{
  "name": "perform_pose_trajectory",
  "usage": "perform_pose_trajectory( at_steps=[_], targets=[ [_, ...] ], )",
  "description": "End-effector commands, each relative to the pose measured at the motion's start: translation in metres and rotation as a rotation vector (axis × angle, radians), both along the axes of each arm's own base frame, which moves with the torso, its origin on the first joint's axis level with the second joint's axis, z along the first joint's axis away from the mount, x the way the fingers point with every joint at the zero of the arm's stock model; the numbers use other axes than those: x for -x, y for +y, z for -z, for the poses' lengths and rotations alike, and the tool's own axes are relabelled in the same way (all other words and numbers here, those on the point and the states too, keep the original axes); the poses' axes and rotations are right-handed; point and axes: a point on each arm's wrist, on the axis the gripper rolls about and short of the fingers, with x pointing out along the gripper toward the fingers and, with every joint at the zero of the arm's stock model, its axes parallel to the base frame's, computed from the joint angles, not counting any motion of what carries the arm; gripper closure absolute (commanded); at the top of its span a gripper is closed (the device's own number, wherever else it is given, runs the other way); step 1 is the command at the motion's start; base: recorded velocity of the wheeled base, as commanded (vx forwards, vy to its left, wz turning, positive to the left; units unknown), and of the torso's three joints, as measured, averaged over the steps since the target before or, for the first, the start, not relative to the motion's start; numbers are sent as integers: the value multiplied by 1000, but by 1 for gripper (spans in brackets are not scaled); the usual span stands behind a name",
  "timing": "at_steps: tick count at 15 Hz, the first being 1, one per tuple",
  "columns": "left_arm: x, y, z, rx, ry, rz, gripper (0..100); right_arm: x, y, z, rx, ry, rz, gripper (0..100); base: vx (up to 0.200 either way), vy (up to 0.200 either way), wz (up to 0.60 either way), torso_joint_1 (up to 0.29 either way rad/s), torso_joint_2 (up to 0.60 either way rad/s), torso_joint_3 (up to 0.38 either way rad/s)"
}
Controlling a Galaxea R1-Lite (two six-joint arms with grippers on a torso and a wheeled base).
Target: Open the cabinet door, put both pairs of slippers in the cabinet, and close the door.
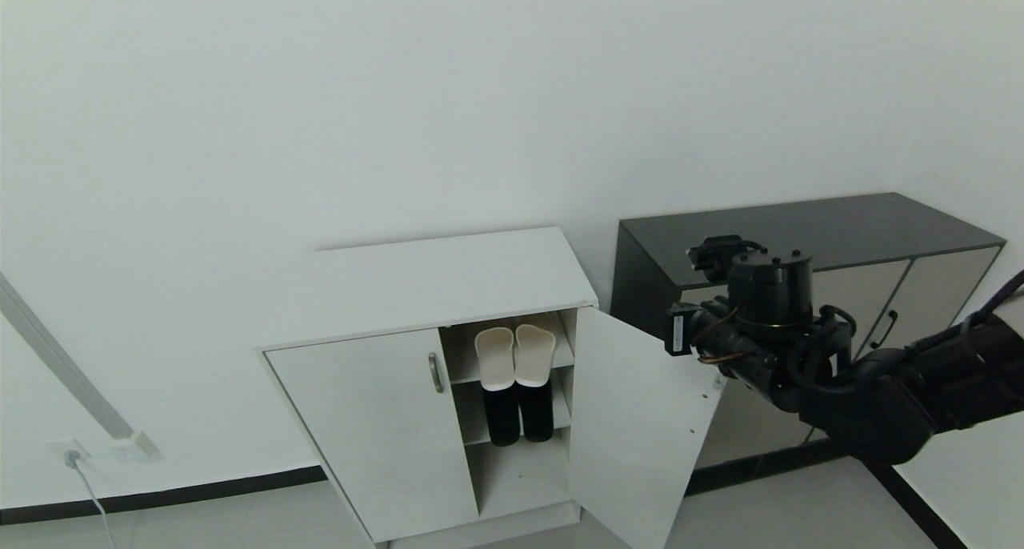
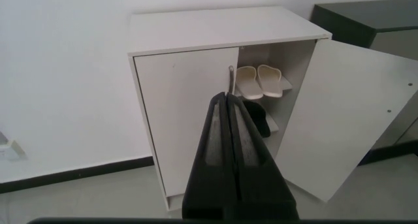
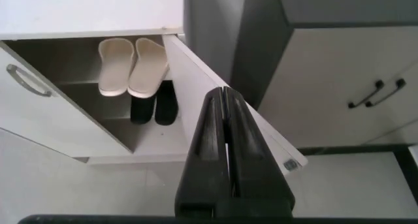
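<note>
The white cabinet [image 1: 432, 281] stands against the wall with its right door [image 1: 640, 429] swung open toward me and its left door [image 1: 376, 429] closed. Inside, a white pair of slippers [image 1: 514, 357] leans on the upper shelf and a black pair [image 1: 518, 413] on the shelf below. My right gripper [image 1: 680, 330] hovers just beyond the open door's outer edge, shut and holding nothing. In the right wrist view its fingertips [image 3: 226, 93] overlap the door [image 3: 192, 70]. My left gripper [image 2: 227, 96] is shut and empty, held back from the cabinet and pointing at its front.
A dark cabinet [image 1: 800, 229] with grey doors stands close to the right of the white one, behind my right arm. A wall socket with a cable [image 1: 72, 455] sits low on the left. Grey floor lies in front.
</note>
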Motion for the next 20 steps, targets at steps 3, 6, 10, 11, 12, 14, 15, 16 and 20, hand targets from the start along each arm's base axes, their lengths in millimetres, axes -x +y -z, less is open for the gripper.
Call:
perform_pose_trajectory(
  at_steps=[3,6,10,11,12,14,15,16,20],
  targets=[
    [0,0,0,1,1,0,100,-41,-18,24,6,36,58,100,0,0,0,0,0,0],
    [0,0,0,-1,1,0,100,-57,-31,38,12,64,80,100,0,0,0,0,0,0],
    [0,0,0,-1,1,0,100,-76,-44,61,20,105,111,100,0,0,0,0,0,0],
    [0,0,0,-1,1,0,100,-79,-46,66,21,115,110,100,0,0,0,0,0,0],
    [0,0,0,-1,1,0,100,-83,-48,71,26,123,117,100,0,0,0,0,0,0],
    [0,0,0,-1,1,0,100,-86,-52,79,31,137,128,100,0,0,0,0,0,0],
    [0,0,0,-1,1,0,100,-89,-52,82,32,142,131,100,0,0,0,0,0,0],
    [0,0,0,-1,1,0,100,-90,-52,85,35,147,133,100,0,0,0,0,0,0],
    [0,0,0,-1,1,0,100,-92,-52,94,42,164,133,100,0,0,0,0,0,0]
  ],
)
